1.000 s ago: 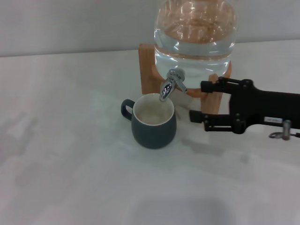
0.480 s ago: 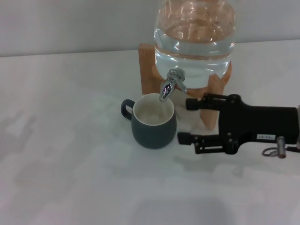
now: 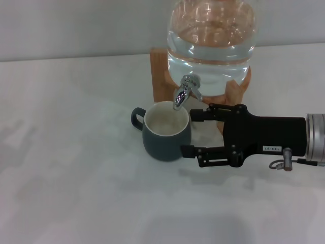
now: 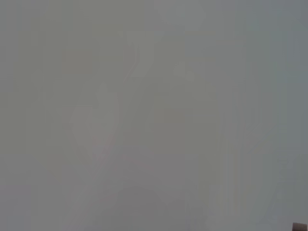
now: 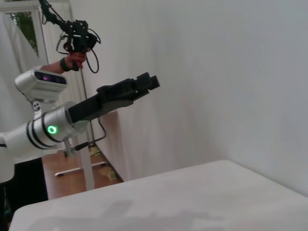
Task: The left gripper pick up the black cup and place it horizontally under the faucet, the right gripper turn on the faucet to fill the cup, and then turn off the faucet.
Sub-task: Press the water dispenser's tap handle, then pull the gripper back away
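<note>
The black cup (image 3: 166,131) sat upright on the desk (image 3: 76,193), its mouth directly under the faucet (image 3: 185,90), handle pointing to the robot's left. The inside looked cream with no visible stream running into it, though you couldn't tell the water level from this angle. So the placing step looked done. The faucet's spout hung just above the cup's far rim, mounted on the water jar (image 3: 210,38) on its wooden stand (image 3: 161,73).

What changed: over the last second your right gripper (image 3: 194,133) slid in from the robot's right toward the cup and faucet, and dropped a bit lower in the head view. Its fingers were spread, holding nothing, the near fingertip just beside the cup's right wall, the far one near the stand and below the faucet (touching or not, couldn't tell). That read as the approach for turning the faucet on, but the gripper sat lower than the lever, so you likely needed to lift to reach it.

The left gripper (image 5: 140,85) was parked up in the air, well apart from the desk, seen in the right wrist view; couldn't tell its state.
</note>
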{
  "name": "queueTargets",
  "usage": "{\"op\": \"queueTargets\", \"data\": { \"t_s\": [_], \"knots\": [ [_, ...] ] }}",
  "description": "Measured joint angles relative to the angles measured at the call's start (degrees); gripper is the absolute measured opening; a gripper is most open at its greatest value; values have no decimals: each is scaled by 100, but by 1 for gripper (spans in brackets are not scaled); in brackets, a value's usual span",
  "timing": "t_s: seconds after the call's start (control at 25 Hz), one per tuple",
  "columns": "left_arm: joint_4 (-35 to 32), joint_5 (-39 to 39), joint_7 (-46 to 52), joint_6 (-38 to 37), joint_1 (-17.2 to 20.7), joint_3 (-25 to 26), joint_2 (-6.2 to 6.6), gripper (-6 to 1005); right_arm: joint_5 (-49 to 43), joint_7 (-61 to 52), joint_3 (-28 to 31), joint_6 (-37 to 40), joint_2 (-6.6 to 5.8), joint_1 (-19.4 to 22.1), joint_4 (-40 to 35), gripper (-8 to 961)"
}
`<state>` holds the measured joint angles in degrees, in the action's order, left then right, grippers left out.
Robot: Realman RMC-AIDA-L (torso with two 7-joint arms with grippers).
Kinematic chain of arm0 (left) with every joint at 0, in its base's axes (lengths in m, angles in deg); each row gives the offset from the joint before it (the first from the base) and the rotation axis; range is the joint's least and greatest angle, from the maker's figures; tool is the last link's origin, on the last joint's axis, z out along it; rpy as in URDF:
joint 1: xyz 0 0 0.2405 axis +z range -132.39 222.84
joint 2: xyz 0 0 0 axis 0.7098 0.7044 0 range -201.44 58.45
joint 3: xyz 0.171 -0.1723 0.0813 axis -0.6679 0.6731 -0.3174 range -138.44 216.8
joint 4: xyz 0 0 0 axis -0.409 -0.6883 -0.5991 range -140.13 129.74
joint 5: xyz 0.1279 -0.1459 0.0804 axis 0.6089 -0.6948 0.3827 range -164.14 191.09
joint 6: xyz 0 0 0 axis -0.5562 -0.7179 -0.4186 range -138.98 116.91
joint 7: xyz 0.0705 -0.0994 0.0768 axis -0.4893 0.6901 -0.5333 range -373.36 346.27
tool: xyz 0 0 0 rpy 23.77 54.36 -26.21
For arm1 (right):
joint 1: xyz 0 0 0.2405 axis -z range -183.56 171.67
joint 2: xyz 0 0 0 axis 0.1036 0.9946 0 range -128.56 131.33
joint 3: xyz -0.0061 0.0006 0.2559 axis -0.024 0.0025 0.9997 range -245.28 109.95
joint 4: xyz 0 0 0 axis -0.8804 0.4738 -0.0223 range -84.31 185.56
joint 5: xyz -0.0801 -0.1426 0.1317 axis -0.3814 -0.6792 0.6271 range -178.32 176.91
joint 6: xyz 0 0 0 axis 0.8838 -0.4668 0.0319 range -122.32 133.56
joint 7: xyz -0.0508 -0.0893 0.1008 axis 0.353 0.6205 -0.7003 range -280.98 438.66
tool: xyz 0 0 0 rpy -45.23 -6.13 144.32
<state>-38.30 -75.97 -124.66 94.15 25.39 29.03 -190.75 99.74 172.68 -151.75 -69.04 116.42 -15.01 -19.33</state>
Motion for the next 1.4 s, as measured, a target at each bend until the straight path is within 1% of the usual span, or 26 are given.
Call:
{"op": "queueTargets", "data": {
  "t_s": [0.32, 0.6, 1.4],
  "knots": [
    [-12, 36, 19, 93, 0, -13, 3, 411, 18, 2, 0, 161, 1, -42, 149, 839],
    [-135, 6, 20, 130, 102, -12, -12, 411, 96, 2, 8, 206, 1, -52, 154, 838],
    [-135, 6, 20, 192, 112, -13, -1, 411, 285, 39, -109, 503, 9, -69, 167, 838]
  ]
}}
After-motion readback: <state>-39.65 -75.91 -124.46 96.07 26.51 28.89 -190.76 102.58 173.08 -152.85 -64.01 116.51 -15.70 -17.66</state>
